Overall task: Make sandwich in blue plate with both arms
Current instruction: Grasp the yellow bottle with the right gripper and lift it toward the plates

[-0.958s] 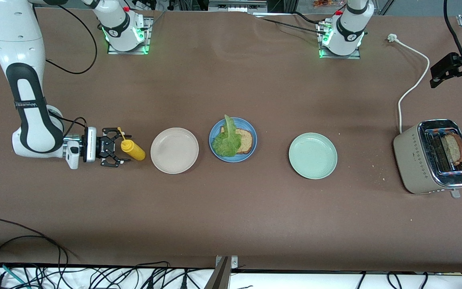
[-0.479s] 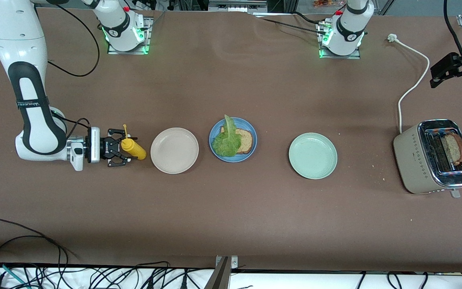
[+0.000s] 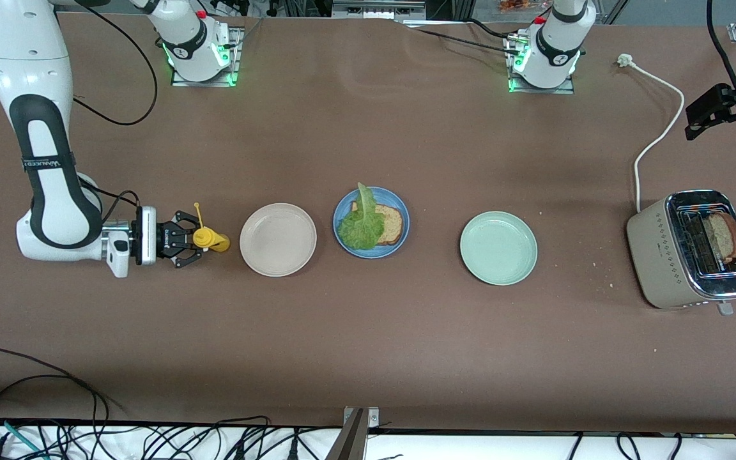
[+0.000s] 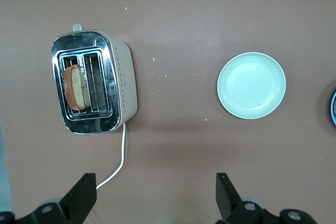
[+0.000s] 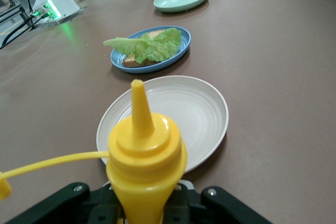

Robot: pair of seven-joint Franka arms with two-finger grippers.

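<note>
The blue plate [image 3: 374, 254] sits mid-table with one brown bread slice [image 3: 392, 225] on it and a green lettuce leaf [image 3: 361, 227] on the bread. A second bread slice [image 3: 724, 233] stands in the toaster [image 3: 668, 255]. My right gripper [image 3: 192, 245] is shut on a yellow squeeze bottle [image 3: 208, 239] beside the beige plate [image 3: 278, 239]. In the right wrist view the bottle [image 5: 147, 150] points toward the blue plate [image 5: 176, 56]. My left gripper [image 3: 713, 112] is open and empty, high over the toaster's cord. Its fingers [image 4: 79, 200] stand wide apart.
A pale mint-green plate [image 3: 498, 248] lies between the blue plate and the toaster, and shows in the left wrist view [image 4: 252, 85]. The toaster's white cord [image 3: 652, 137] runs toward the left arm's base. Cables hang along the table edge nearest the front camera.
My right gripper closed on the yellow bottle, which lay between its open fingers before, and the bottle's nozzle end has tipped up. The left arm has not moved.
</note>
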